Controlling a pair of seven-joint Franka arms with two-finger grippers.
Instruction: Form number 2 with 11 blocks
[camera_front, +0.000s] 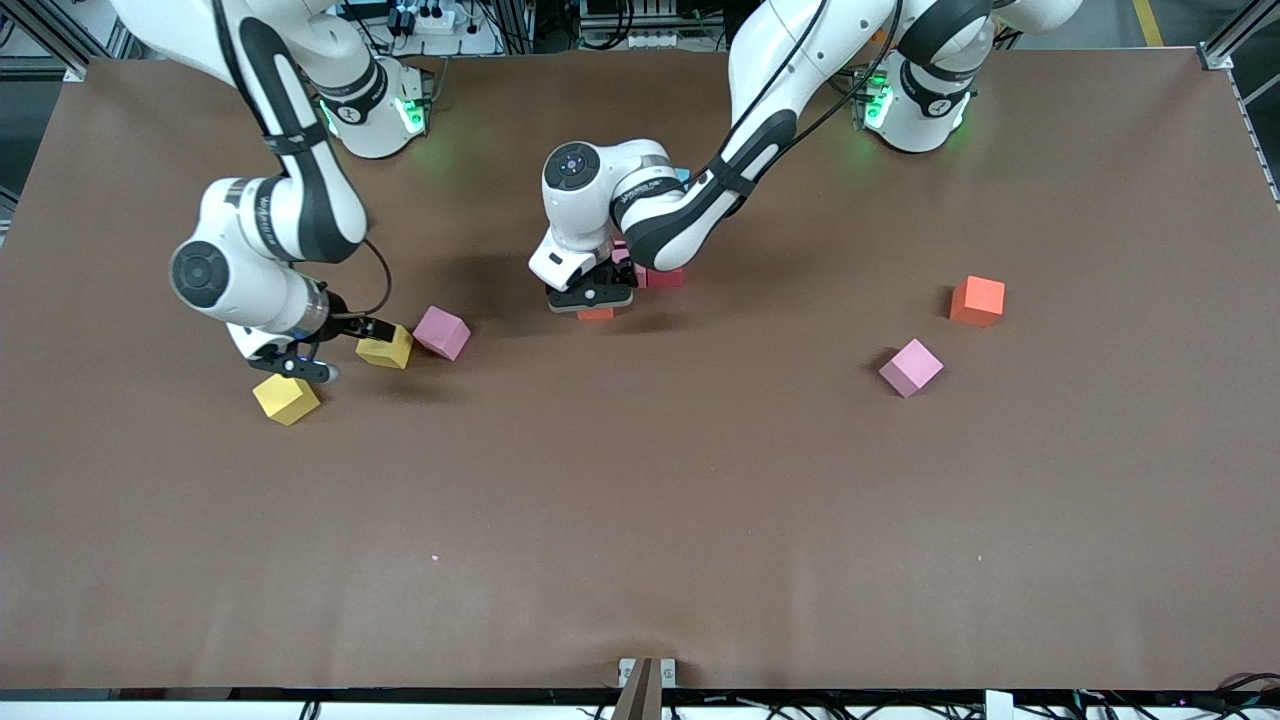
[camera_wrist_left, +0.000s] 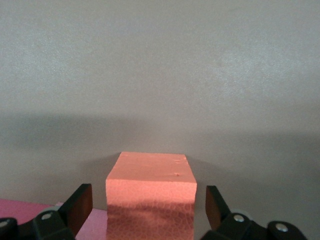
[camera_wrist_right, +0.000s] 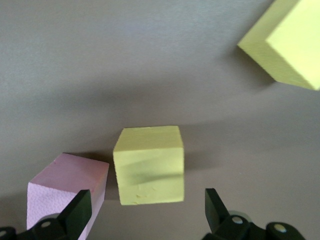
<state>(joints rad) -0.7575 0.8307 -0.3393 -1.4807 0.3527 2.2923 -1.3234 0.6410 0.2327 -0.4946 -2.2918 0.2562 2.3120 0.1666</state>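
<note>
Risk, left side: the left pincer stands low over the orange block, fingers spread with a gap on each side of the block. If it lifts crookedly, a finger could catch an edge and knock the block out of line with the pink block touching it.

Risk, right side: the yellow block in front of the right pincer has a pink cube just beside it. A descent a little off centre may put one finger on that neighbour, pushing both cubes instead of gripping one.

Left pincer: open, holding nothing, at the camera-side end of the started figure, near bench centre.

Right pincer: open, empty, toward the right arm's end of the bench.

Orange block vs left pincer: directly between the fingers, resting on the bench, untouched by them as far as I can see.

Yellow block vs right pincer: at roughly two o'clock from the pincer in the front view, close by; a second yellow cube lies at about seven o'clock from it.

Number 2: a good part laid so far; parts of red, pink, blue and orange blocks show around the left arm, the rest hidden. I judge the figure more than half done.

Loose blocks: an orange cube and a pink cube sit close together toward the left arm's end.
</note>
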